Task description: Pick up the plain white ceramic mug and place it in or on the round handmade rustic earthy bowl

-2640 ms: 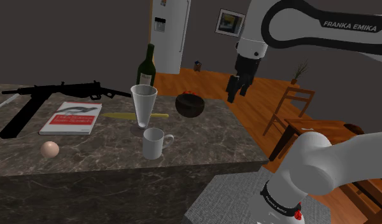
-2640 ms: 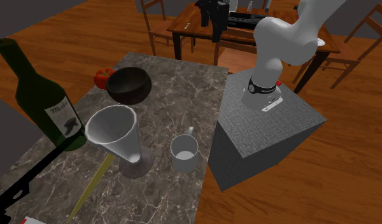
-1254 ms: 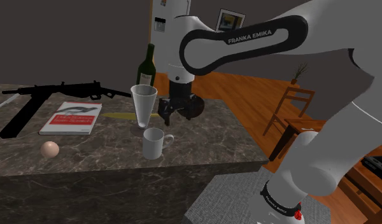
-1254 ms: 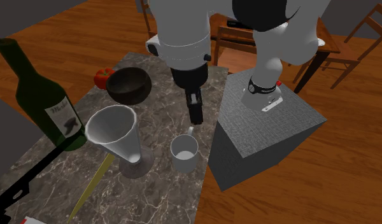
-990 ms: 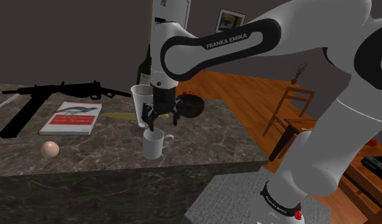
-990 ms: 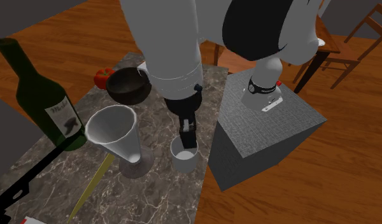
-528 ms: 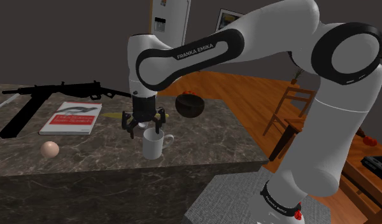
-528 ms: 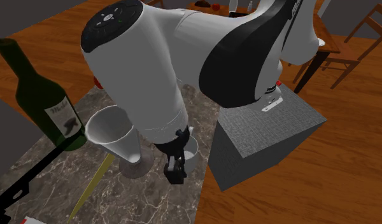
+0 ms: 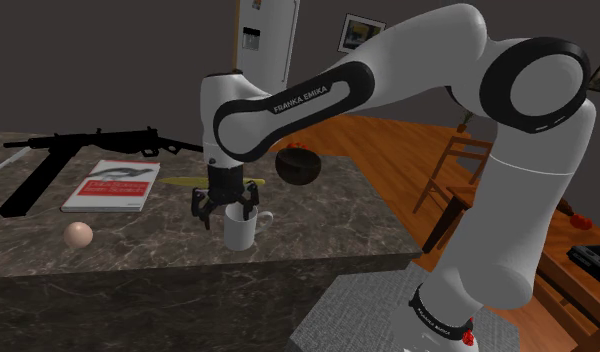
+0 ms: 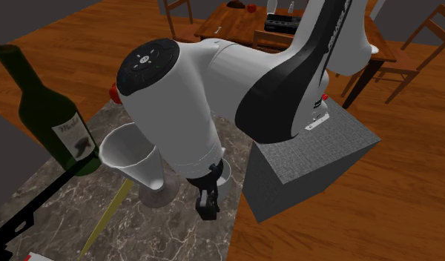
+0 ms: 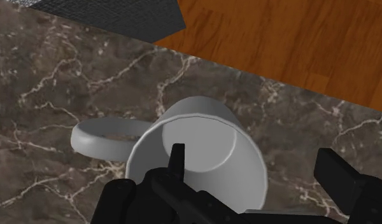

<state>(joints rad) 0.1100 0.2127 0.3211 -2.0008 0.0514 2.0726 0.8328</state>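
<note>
The pale grey-white mug (image 9: 240, 233) stands upright near the front edge of the dark marble counter (image 9: 328, 215), its handle toward the shoulder view's right. My gripper (image 9: 226, 210) hangs open just above its rim. In the wrist view the mug (image 11: 202, 149) lies right under the gripper (image 11: 256, 172). One finger is over the mug's mouth, the other outside the wall opposite the handle (image 11: 100, 135), and neither touches. The dark round bowl (image 9: 298, 165) sits farther back on the counter. In the second exterior view the arm hides the bowl and a sliver of the mug (image 10: 226, 176) shows.
A tall clear glass (image 10: 132, 157) stands close beside the mug, and a green wine bottle (image 10: 54, 119) farther back, beyond the glass. A book (image 9: 113, 185), a black gun (image 9: 48, 165) and an egg (image 9: 78, 234) lie toward the shoulder view's left. The counter edge and the grey stand (image 10: 310, 156) are near.
The arm swung in from over the wooden floor to the mug. In the last half second the hand sank slightly closer to the rim. The mug has not moved.
</note>
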